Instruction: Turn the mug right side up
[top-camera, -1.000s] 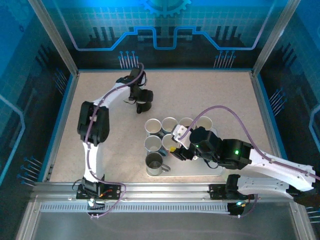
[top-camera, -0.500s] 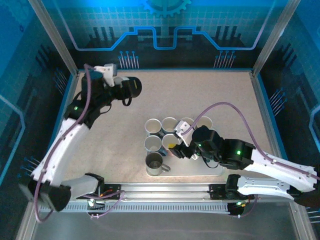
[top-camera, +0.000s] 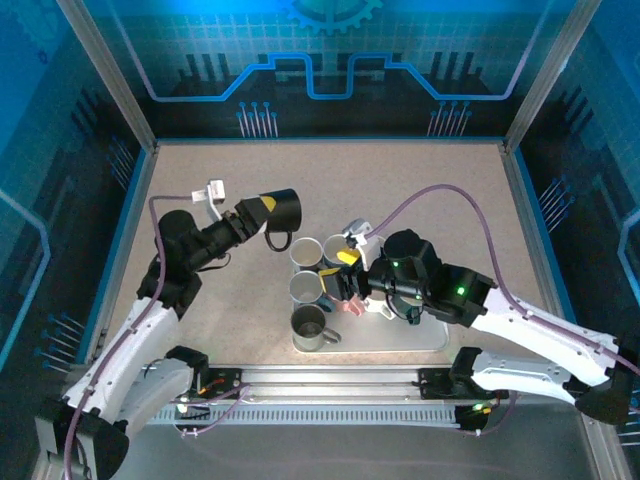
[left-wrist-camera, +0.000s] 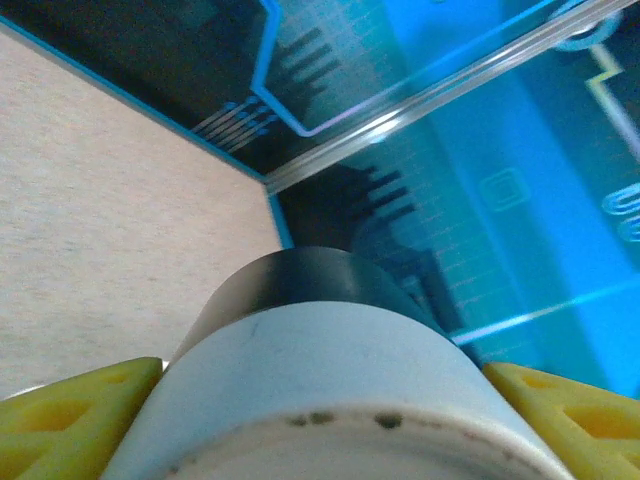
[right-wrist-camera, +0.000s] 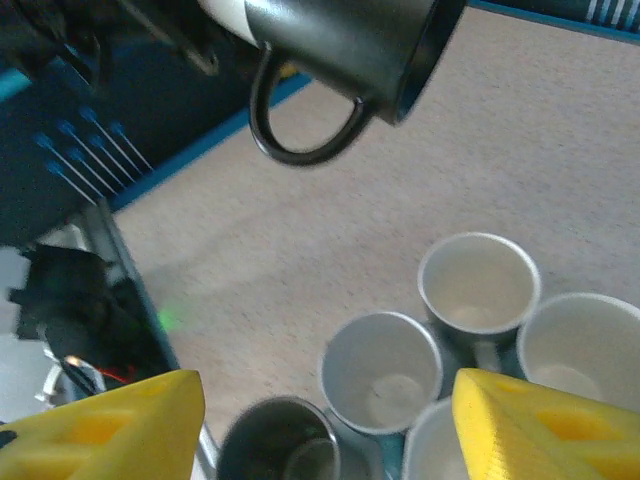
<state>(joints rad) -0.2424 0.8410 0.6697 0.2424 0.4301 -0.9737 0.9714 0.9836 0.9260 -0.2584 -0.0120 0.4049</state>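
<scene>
A black mug (top-camera: 283, 208) hangs in the air left of the tray, lying on its side with its mouth to the right and its handle pointing down. My left gripper (top-camera: 262, 209) is shut on its base end. In the left wrist view the mug's pale base and dark wall (left-wrist-camera: 320, 380) fill the space between the yellow fingers (left-wrist-camera: 70, 415). The right wrist view shows the mug (right-wrist-camera: 350, 40) from below, handle hanging. My right gripper (top-camera: 348, 282) is open over the mugs on the tray, holding nothing, with its yellow fingers (right-wrist-camera: 100, 430) wide apart.
A white tray (top-camera: 420, 340) at the near middle carries several upright pale mugs (top-camera: 306, 253) and a dark metal mug (top-camera: 310, 325) at its near left corner. Blue-lit walls and aluminium posts (top-camera: 105, 75) ring the tan table (top-camera: 420, 190).
The left arm lifted the black mug from the far table and swung it nearer the tray, tipping it onto its side. The right gripper shifted left over the tray's mugs.
</scene>
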